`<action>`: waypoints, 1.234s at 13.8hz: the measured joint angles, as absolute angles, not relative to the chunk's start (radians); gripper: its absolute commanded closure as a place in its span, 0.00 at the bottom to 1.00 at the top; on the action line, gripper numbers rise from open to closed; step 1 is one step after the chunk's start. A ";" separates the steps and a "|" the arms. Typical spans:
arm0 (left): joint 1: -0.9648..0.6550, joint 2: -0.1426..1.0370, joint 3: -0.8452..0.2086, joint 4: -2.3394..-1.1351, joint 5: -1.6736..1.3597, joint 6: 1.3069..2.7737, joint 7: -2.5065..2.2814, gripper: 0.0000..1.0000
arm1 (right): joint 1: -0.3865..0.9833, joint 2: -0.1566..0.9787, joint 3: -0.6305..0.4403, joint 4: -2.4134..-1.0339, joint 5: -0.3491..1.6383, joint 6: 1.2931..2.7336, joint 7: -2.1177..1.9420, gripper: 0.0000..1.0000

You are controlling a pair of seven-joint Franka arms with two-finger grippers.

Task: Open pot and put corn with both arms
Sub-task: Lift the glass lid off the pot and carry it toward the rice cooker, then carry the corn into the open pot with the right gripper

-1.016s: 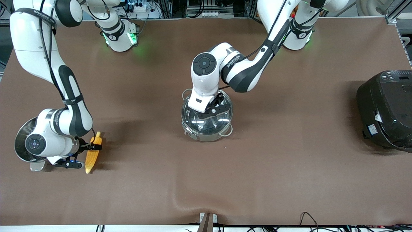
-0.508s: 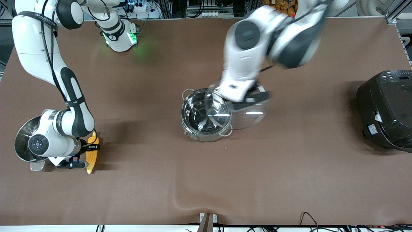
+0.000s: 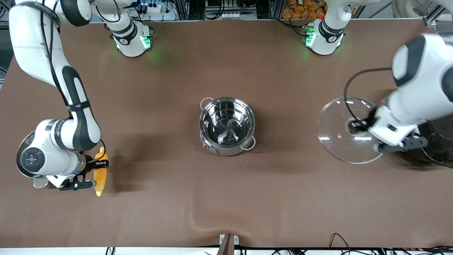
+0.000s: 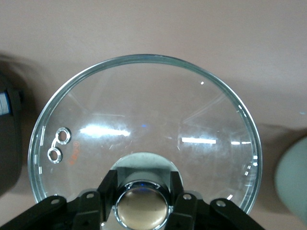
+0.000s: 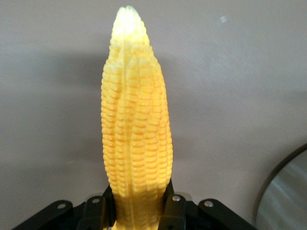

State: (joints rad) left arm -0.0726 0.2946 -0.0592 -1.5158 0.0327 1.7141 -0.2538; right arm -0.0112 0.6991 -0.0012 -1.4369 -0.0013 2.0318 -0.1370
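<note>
The pot [image 3: 227, 126] stands open in the middle of the table, steel inside bare. My left gripper [image 3: 355, 126] is shut on the steel knob [image 4: 142, 207] of the glass lid [image 3: 339, 141] and holds it in the air over the table beside the rice cooker. The lid [image 4: 144, 110] fills the left wrist view. My right gripper [image 3: 98, 165] is shut on the thick end of the corn [image 3: 100, 175] and holds it just above the table at the right arm's end. In the right wrist view the corn [image 5: 136, 120] points away from my right gripper [image 5: 139, 208].
A steel steamer pot [image 3: 22, 153] sits partly under my right arm; its rim [image 5: 288, 196] shows in the right wrist view. The black rice cooker [image 3: 439, 141] stands at the left arm's end, largely covered by my left arm. It also shows in the left wrist view [image 4: 7, 139].
My left gripper lifted the lid off the pot and swung it toward the rice cooker. My right gripper closed on the corn and raised it slightly.
</note>
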 measured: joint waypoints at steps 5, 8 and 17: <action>-0.014 0.284 -0.068 -1.844 0.029 2.115 -0.215 1.00 | 0.115 0.578 0.071 -1.416 -0.008 1.990 -0.230 1.00; -0.015 0.277 -0.076 -2.026 0.029 2.344 -0.209 1.00 | 0.273 0.565 0.075 -1.398 -0.033 1.991 -0.293 1.00; 0.013 0.334 -0.072 -2.230 0.029 2.674 -0.163 1.00 | 0.684 0.601 0.069 -1.385 -0.375 1.990 -0.298 1.00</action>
State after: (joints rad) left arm 0.0125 0.3340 -0.0719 -2.2303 0.0291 2.6738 -0.1632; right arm 0.6836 0.6014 0.0692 -1.3846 -0.3748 1.9903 -0.2980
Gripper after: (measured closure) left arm 0.511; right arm 0.626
